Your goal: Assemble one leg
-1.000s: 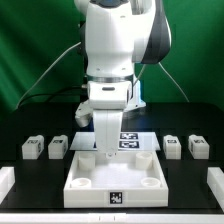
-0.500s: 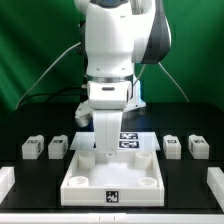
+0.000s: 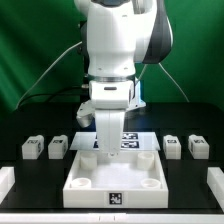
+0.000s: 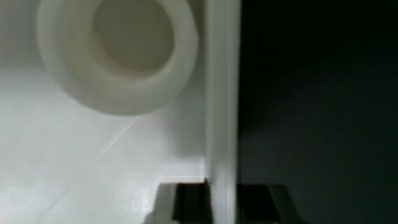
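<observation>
Four small white legs with tags lie on the black table in the exterior view: two at the left (image 3: 32, 148) (image 3: 58, 146) and two at the right (image 3: 172, 146) (image 3: 198, 148). The large white square part (image 3: 113, 178) lies in the middle. My gripper (image 3: 107, 150) points straight down at its far wall. In the wrist view my gripper (image 4: 224, 205) has one dark finger on each side of that thin white wall (image 4: 224, 100) and is closed against it. A round socket (image 4: 125, 45) of the square part shows beside the wall. No leg is held.
The marker board (image 3: 133, 140) lies behind the square part, partly hidden by my hand. White blocks stand at the front corners of the table (image 3: 5, 178) (image 3: 216, 180). A green curtain hangs behind the arm.
The arm's wrist has barely moved. The square part has moved slightly to the right; the legs have not visibly moved.
</observation>
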You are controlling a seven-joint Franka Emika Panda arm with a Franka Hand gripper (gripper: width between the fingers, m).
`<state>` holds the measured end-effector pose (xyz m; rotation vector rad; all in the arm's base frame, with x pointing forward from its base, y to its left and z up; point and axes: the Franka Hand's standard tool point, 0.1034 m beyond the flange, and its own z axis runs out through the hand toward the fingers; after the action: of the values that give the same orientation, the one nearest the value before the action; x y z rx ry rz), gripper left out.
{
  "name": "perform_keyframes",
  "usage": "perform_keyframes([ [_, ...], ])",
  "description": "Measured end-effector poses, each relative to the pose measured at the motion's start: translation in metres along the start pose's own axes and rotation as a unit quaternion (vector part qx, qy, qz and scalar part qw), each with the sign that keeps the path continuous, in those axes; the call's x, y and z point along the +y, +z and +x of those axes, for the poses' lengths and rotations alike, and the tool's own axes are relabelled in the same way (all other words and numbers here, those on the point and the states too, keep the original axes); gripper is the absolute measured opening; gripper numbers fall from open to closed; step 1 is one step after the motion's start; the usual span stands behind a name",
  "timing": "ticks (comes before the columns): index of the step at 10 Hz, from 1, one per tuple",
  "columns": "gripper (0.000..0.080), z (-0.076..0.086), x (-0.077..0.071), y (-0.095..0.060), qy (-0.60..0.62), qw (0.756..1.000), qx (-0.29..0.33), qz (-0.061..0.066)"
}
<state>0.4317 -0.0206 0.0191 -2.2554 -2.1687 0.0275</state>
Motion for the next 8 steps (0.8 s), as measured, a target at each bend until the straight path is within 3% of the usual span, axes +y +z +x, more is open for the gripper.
perform_keyframes([
  [2,0.0057,0.019,0.012,0.001,0.003,1.0,0.006,-0.005],
  [3,0.0057,0.034,0.021,0.001,0.005,1.0,0.012,-0.012],
  [4,0.0057,0.05,0.031,0.0,-0.007,0.999,0.02,-0.028],
  [6,0.0057,0.073,0.046,-0.001,0.007,0.999,0.031,-0.039],
  [8,0.0057,0.081,0.055,-0.001,0.002,0.999,0.033,-0.043],
])
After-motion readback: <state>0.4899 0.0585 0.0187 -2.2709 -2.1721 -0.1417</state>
